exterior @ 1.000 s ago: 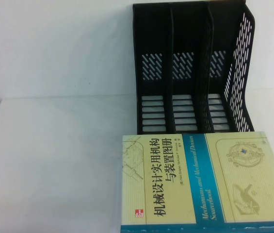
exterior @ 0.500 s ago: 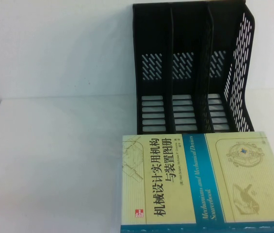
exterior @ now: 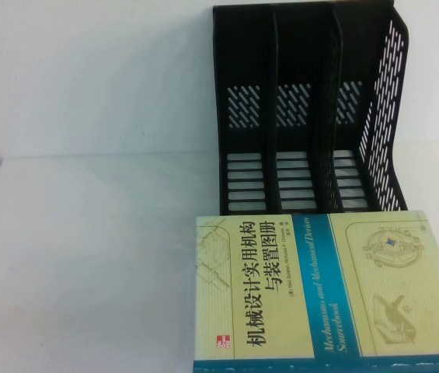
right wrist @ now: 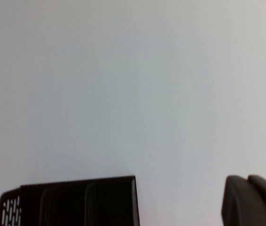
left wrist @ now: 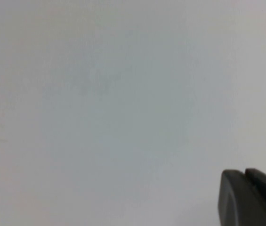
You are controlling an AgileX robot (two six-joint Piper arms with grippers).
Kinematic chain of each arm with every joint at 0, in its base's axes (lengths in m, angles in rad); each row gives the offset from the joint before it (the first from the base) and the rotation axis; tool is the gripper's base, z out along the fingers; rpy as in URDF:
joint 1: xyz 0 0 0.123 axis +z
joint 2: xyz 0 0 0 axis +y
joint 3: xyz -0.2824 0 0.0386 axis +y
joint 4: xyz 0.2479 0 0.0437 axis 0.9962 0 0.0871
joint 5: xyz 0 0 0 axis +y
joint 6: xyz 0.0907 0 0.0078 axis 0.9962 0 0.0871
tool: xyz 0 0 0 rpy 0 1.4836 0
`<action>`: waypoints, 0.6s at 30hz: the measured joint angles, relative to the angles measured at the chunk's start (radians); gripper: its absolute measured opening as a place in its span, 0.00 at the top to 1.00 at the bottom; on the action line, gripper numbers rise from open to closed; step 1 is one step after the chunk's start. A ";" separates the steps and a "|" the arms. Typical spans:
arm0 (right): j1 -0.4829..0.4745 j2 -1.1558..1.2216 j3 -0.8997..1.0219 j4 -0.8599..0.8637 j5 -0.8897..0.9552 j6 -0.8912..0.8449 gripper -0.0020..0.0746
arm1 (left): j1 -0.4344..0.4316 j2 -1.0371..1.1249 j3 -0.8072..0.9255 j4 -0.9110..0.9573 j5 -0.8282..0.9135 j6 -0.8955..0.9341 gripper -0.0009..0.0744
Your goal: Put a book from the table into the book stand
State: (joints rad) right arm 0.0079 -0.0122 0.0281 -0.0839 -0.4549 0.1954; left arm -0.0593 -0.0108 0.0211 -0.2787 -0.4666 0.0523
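Nothing of the task looks done yet: the book (exterior: 320,291) lies flat on the white desk (exterior: 87,256), cover up, just in front of the book stand (exterior: 312,109), whose three slots stand empty behind it. The whole job is left, as far as I can judge: grasping the book, raising it on edge and sliding it into a slot. Neither arm shows in the high view. The left pincer (left wrist: 251,197) appears only as a dark tip in a corner of its wrist view, over bare white surface, touching nothing. The right pincer (right wrist: 253,200) shows the same way, with the top of the stand in sight. Both pincers are pressed together, empty.
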 joint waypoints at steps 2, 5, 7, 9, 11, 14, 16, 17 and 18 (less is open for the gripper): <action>0.000 0.000 -0.011 -0.024 0.045 0.025 0.98 | 0.000 -0.002 -0.007 -0.002 0.037 -0.024 0.99; 0.000 0.000 -0.100 -0.044 0.259 0.088 0.98 | 0.000 -0.002 -0.094 -0.018 0.237 -0.034 0.99; 0.000 0.000 -0.190 -0.051 0.417 0.108 0.98 | 0.000 0.001 -0.173 -0.019 0.385 -0.035 0.99; 0.000 0.011 -0.281 -0.053 0.574 0.118 0.98 | 0.000 0.026 -0.257 -0.019 0.498 -0.032 0.99; 0.000 0.050 -0.360 -0.035 0.698 0.123 0.98 | 0.000 0.074 -0.329 -0.019 0.572 -0.032 0.99; 0.000 0.159 -0.479 0.024 0.893 0.126 0.98 | 0.000 0.182 -0.405 -0.019 0.646 -0.030 0.99; 0.000 0.252 -0.548 0.061 0.996 0.120 0.98 | 0.000 0.246 -0.429 -0.024 0.659 -0.030 0.99; 0.000 0.307 -0.583 0.084 1.049 0.105 0.98 | 0.000 0.280 -0.431 -0.033 0.656 -0.030 0.99; 0.000 0.365 -0.614 0.111 1.097 0.079 0.98 | 0.000 0.314 -0.431 -0.049 0.654 -0.032 0.99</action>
State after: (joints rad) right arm 0.0079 0.3533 -0.5864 0.0272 0.6424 0.2746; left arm -0.0593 0.3028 -0.4100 -0.3272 0.1877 0.0203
